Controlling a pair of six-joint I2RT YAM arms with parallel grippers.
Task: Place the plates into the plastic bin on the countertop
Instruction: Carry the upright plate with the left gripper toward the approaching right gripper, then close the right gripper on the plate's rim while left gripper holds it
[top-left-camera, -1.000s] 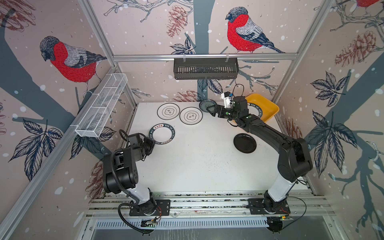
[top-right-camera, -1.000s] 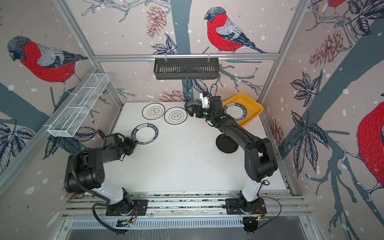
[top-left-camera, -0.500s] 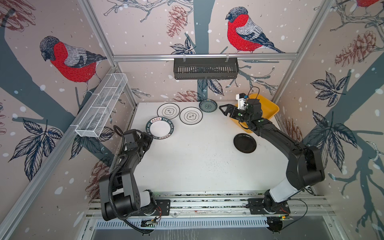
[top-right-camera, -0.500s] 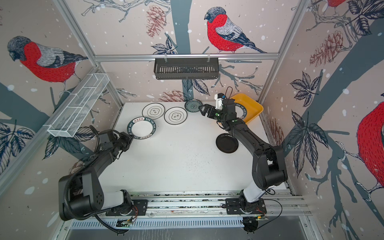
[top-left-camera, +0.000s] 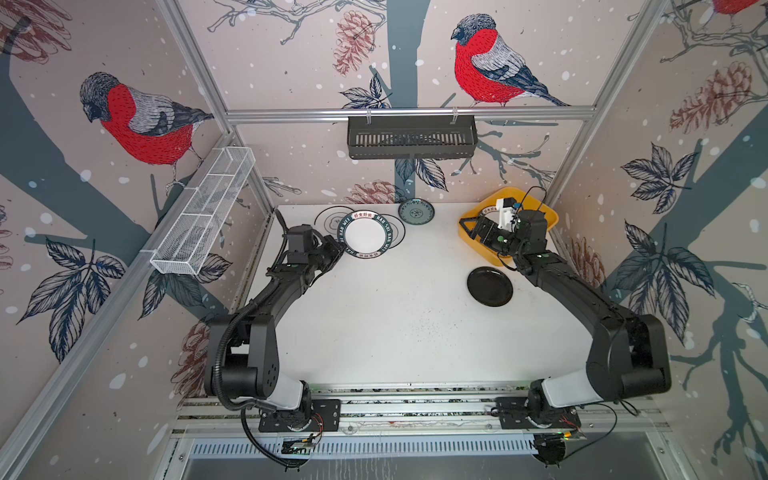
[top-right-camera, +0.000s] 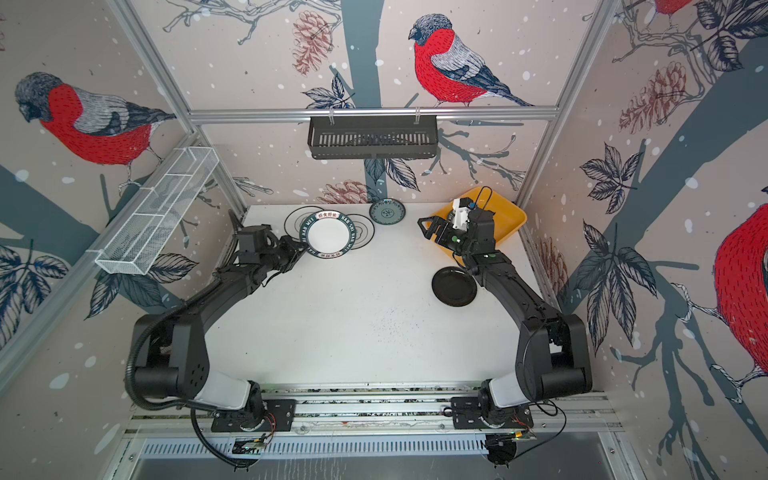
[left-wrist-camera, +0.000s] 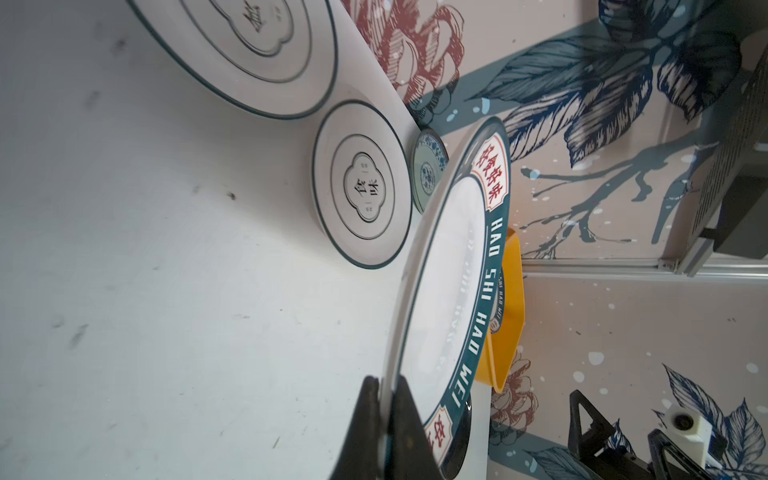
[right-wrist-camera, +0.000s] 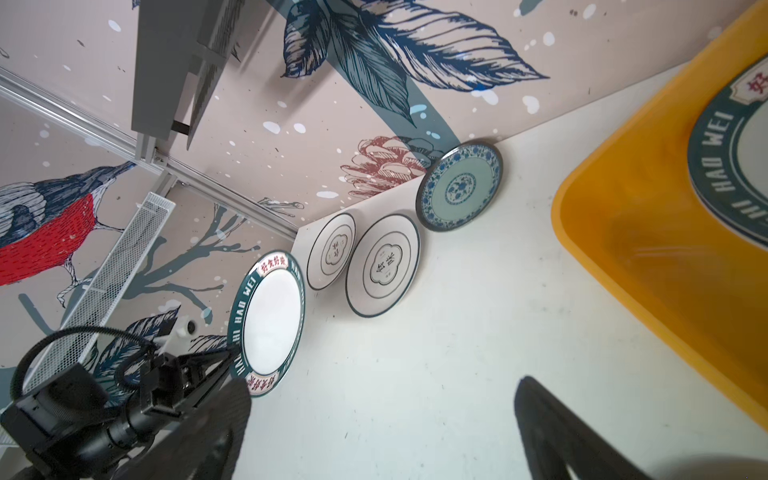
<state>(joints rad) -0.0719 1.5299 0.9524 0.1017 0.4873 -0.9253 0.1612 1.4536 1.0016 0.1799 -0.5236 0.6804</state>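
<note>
Status: task part done. My left pincer (top-left-camera: 338, 250) is clamped tight on the rim of a dark-rimmed lettered plate (top-left-camera: 365, 235). I hold the plate lifted and tilted off the countertop (top-left-camera: 395, 332) at the far left, well apart from the plastic bin (top-left-camera: 549, 216) in the far right corner. My right pincer (top-left-camera: 473, 232) stands wide open and empty by the bin's rim. Lying on the countertop are two thin-rimmed white plates (top-left-camera: 326, 216), the teal plate (top-left-camera: 416, 211) and the black plate (top-left-camera: 489, 286). Counting the one in hand, I judge at least five are left to go in. In both top views my right arm hides most of the bin's inside. The right wrist view shows a second lettered plate (right-wrist-camera: 731, 166) lying in it; what sits beneath that plate I cannot tell. Only the left wrist view shows my fingers (left-wrist-camera: 368, 419) pinching the rim edge-on, with the plate clear of the surface. From above, the held plate partly covers the thin-rimmed pair.
</note>
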